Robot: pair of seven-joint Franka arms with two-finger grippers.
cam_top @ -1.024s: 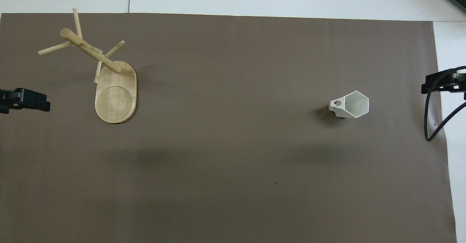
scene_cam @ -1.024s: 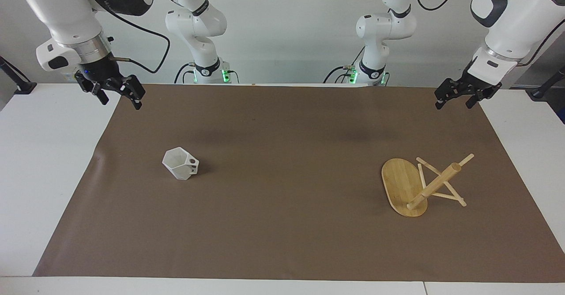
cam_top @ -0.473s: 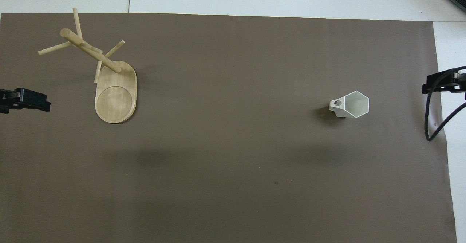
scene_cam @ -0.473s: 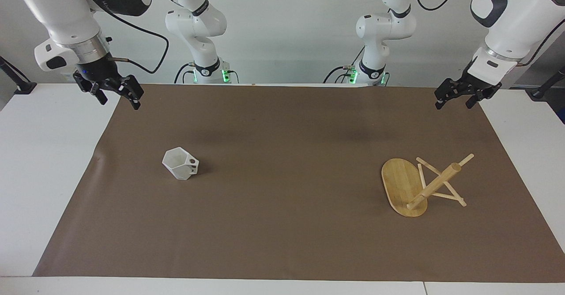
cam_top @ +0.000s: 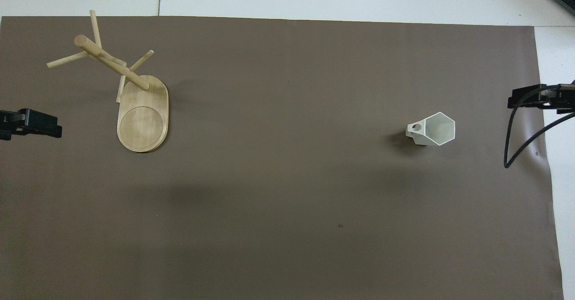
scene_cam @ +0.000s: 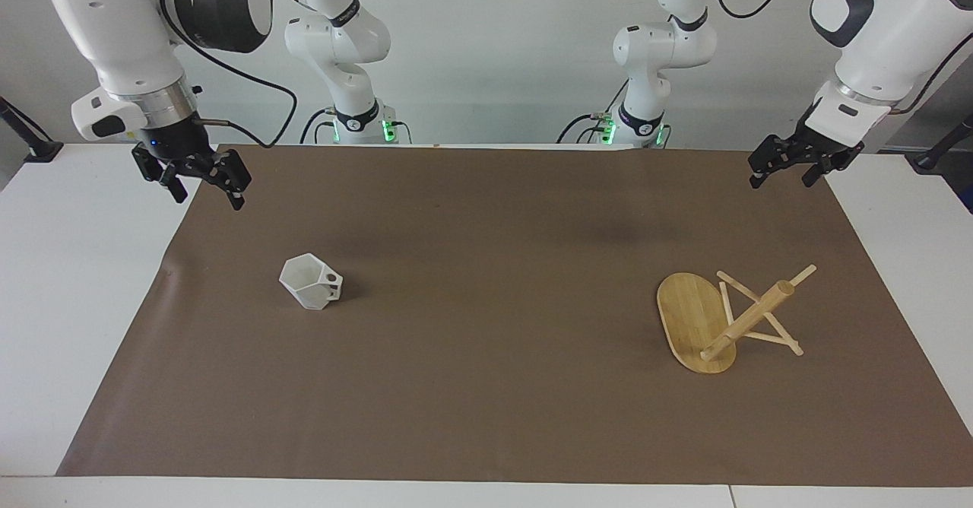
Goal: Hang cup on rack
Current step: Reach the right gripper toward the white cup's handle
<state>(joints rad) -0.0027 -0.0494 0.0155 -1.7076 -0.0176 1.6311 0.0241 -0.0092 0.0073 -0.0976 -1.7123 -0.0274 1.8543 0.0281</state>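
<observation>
Cup [scene_cam: 311,286]: small white faceted mug w/ hexagonal rim, standing upright on the brown mat [scene_cam: 486,417] toward the right arm's end of the surface [scene_cam: 61,303]. Its blocky handle, pierced by 1 round hole, points toward the middle of the mat; in the overhead view the open rim [cam_top: 439,129] shows as a hexagon w/ the handle beside it. Nothing touches the cup.

Rack [scene_cam: 718,322]: light bamboo mug tree toward the left arm's end, well apart from the cup. Oval base [cam_top: 143,118] rests on the mat; 1 thick round post rises from the end of the base farther from the robots, w/ thin peg sticks [cam_top: 67,59] crossing it near the top. No cup hangs on any peg.

Right claw [scene_cam: 204,177]: up in the air over the mat's edge at the right arm's end, fingers apart, holding nothing; its black cable loops beside it. In the overhead view only its tip [cam_top: 523,101] enters the frame.

Left claw [scene_cam: 783,172]: up over the mat's edge at the left arm's end, near the rack but not touching it, fingers apart, empty. Left arm waits; overhead view shows its tip [cam_top: 40,129] just beside the base
</observation>
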